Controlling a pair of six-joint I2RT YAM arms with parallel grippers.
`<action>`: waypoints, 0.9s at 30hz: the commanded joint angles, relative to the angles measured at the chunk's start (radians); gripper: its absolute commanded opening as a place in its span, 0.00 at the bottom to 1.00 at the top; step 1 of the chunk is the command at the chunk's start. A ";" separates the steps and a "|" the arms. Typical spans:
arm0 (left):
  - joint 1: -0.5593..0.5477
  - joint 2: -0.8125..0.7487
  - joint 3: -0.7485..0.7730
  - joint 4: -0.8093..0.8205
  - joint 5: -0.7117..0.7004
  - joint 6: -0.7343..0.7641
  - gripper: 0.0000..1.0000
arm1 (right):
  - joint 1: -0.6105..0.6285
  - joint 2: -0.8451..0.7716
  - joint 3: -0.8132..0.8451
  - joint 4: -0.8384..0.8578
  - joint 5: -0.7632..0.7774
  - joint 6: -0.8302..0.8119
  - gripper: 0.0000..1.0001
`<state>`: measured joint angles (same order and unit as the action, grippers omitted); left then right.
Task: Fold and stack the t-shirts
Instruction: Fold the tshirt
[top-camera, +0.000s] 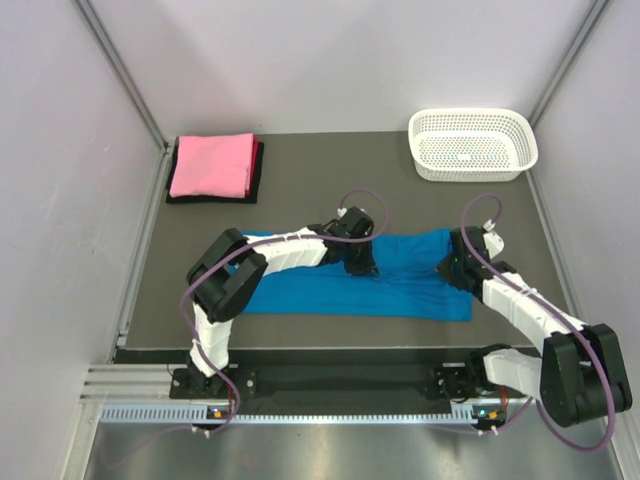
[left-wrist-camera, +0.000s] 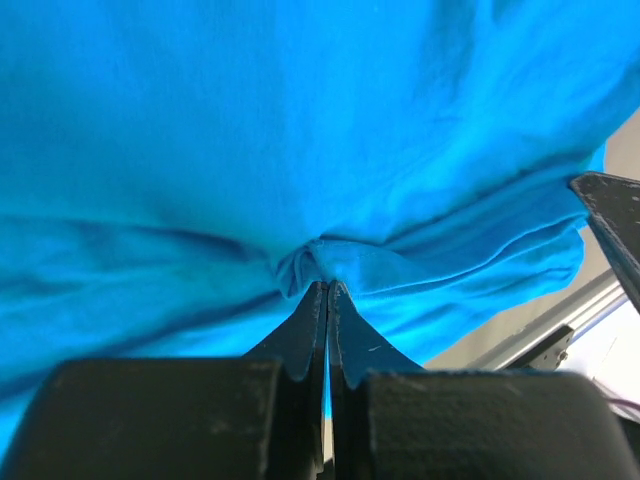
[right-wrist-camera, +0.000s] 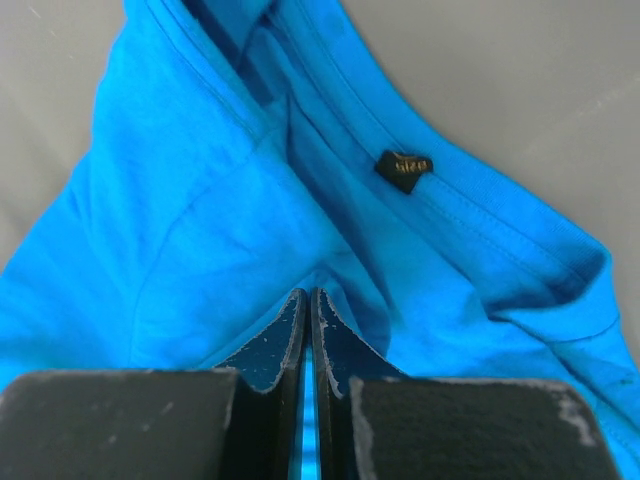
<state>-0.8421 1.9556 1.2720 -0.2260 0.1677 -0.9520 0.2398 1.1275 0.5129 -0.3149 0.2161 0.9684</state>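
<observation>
Soft, even overhead light filled the top view; the table showed only faint, diffuse shadows. Both wrist views were bright, saturated and slightly soft; the label on the shirt was too blurred to read.

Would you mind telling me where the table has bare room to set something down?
Bare table lies along the far edge between the pink t-shirt and the white basket, and between that shirt and the blue t-shirt. The near middle is crowded: the left gripper and right gripper pinch it there.
</observation>
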 joint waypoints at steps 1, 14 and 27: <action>0.015 0.026 0.059 0.004 0.004 0.007 0.00 | -0.025 0.009 0.078 0.050 0.008 -0.033 0.00; 0.052 -0.003 0.119 -0.050 -0.057 0.068 0.32 | -0.054 0.055 0.145 0.030 -0.034 -0.098 0.16; -0.002 -0.109 0.007 0.045 -0.005 0.168 0.36 | -0.054 -0.040 0.170 -0.086 -0.086 -0.123 0.15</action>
<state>-0.8330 1.8545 1.3029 -0.2592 0.1116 -0.8146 0.1932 1.1049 0.6769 -0.4065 0.1619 0.8623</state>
